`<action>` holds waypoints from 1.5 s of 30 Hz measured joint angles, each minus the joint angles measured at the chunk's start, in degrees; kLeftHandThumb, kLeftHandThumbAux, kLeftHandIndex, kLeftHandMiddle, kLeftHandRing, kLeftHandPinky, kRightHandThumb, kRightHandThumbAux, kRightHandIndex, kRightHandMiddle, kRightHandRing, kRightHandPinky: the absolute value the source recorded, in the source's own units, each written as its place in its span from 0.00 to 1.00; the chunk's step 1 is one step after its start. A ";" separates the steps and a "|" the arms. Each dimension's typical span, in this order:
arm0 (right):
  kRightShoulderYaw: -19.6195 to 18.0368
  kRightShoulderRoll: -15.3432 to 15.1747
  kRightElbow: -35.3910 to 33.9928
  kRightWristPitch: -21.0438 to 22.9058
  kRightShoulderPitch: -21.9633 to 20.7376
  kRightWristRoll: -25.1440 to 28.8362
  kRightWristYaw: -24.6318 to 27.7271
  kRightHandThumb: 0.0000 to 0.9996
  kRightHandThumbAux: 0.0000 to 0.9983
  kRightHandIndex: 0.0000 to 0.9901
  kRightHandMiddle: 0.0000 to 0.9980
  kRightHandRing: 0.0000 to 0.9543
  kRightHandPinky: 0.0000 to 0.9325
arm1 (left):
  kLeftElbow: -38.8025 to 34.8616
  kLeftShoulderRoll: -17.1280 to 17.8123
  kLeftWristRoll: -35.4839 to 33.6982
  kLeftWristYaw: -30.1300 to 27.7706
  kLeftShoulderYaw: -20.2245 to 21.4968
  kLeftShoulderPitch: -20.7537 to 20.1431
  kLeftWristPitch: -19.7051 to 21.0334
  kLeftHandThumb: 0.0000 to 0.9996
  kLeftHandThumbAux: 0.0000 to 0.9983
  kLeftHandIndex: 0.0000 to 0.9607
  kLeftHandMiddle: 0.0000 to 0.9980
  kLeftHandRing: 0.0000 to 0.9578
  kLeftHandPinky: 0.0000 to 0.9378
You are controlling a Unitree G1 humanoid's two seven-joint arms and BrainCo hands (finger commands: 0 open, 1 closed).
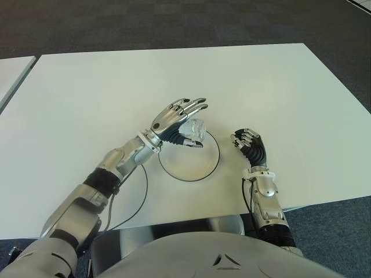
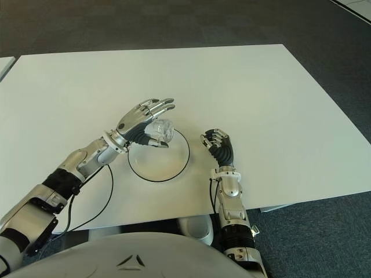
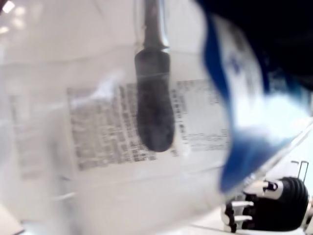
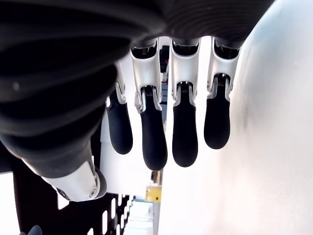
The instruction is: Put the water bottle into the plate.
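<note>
Water bottle [image 1: 193,131], clear plastic, sits in the left hand [image 1: 177,123] over the far left edge of the plate [image 1: 212,166], a shallow white dish with a dark rim on the white table [image 1: 278,87]. From the left eye, the hand's fingers [image 1: 194,106] stretch out past the bottle while the thumb comes in under it, so the bottle is pinched between palm and thumb. Whether the bottle touches the plate I cannot tell. The right hand [image 1: 249,145] shows just beside the plate on its right, fingers curled inward and holding nothing. A thin black cable [image 1: 138,200] loops over the table near the left forearm.

The right eye gives the same picture: bottle [image 2: 162,130] in the left hand [image 2: 142,120] above the plate's [image 2: 179,167] far left rim, right hand [image 2: 218,143] just to the right of the plate.

In the left wrist view the bottle [image 3: 107,161] fills nearly everything, its printed label with a blue patch pressed close, and one dark fingertip [image 3: 154,110] lies against it. The right hand [image 3: 274,203] shows small, farther off.

The right wrist view shows the right hand's four dark-tipped fingers [image 4: 186,125] bent side by side with nothing between them, beside the white table [image 4: 274,161].
</note>
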 measured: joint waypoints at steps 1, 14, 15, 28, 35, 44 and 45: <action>-0.01 0.00 0.00 0.00 0.00 0.00 -0.02 0.71 0.73 0.43 0.54 0.56 0.56 | -0.30 -0.19 -0.95 -0.43 0.49 0.33 -0.23 0.05 0.33 0.00 0.00 0.00 0.00; 0.13 0.05 -0.14 0.00 0.06 -0.07 -0.09 0.70 0.73 0.43 0.54 0.55 0.55 | -2.78 -2.47 -11.64 -8.41 4.30 4.79 -1.92 0.04 0.33 0.00 0.00 0.00 0.00; 0.13 0.04 -0.17 0.01 0.06 -0.09 -0.10 0.70 0.73 0.43 0.54 0.55 0.55 | -2.81 -2.59 -11.69 -8.70 4.40 4.99 -1.99 0.04 0.33 0.00 0.00 0.00 0.00; 0.31 0.09 -0.68 0.60 0.19 -0.16 -0.32 0.70 0.73 0.43 0.53 0.56 0.56 | 0.57 -3.24 2.05 -4.14 0.39 4.49 0.41 0.06 0.34 0.00 0.00 0.00 0.00; 0.71 0.09 -0.83 0.62 0.37 -0.28 -0.71 0.70 0.73 0.43 0.53 0.55 0.56 | 8.20 -4.33 10.76 0.28 -5.78 -0.04 2.14 0.08 0.33 0.00 0.00 0.00 0.00; 0.82 0.02 -0.85 0.61 0.61 -0.30 -1.15 0.70 0.73 0.43 0.52 0.55 0.55 | 11.41 -3.44 16.26 4.74 -11.40 -3.63 2.46 0.10 0.33 0.00 0.00 0.00 0.00; 0.83 0.00 -0.85 0.61 0.61 -0.30 -1.16 0.70 0.73 0.43 0.52 0.54 0.55 | 11.43 -3.27 16.63 4.84 -12.01 -3.78 2.58 0.10 0.33 0.00 0.00 0.00 0.00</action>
